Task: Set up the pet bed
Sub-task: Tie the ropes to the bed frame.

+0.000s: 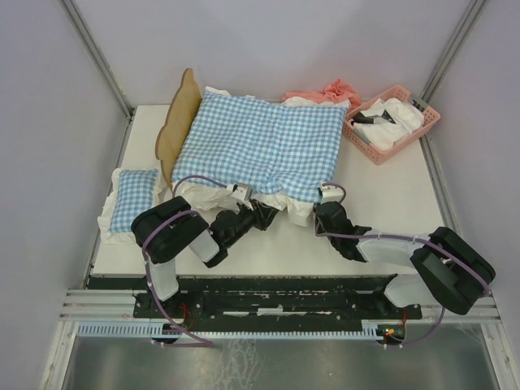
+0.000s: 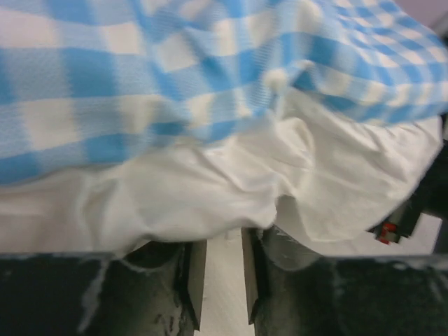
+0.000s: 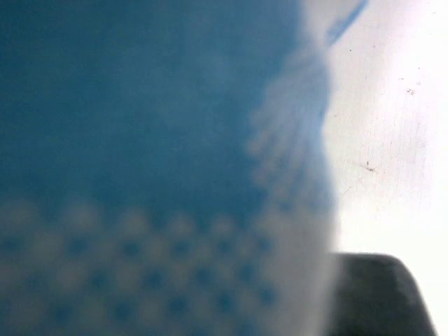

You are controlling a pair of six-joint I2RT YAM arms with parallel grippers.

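A white table (image 1: 390, 203) is enclosed by plain pale lilac walls (image 1: 268, 41), joined at the corners by slanted metal posts (image 1: 98, 57). A metal rail (image 1: 106, 313) is fixed along its near edge. Everything is softly, evenly lit.

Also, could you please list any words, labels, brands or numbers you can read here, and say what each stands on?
None can be read. The checked cushion, the wooden headboard of the pet bed and the pink basket show no lettering. Dark marks on the white items in the basket are too small to tell if they are print. The right wrist view is blurred.
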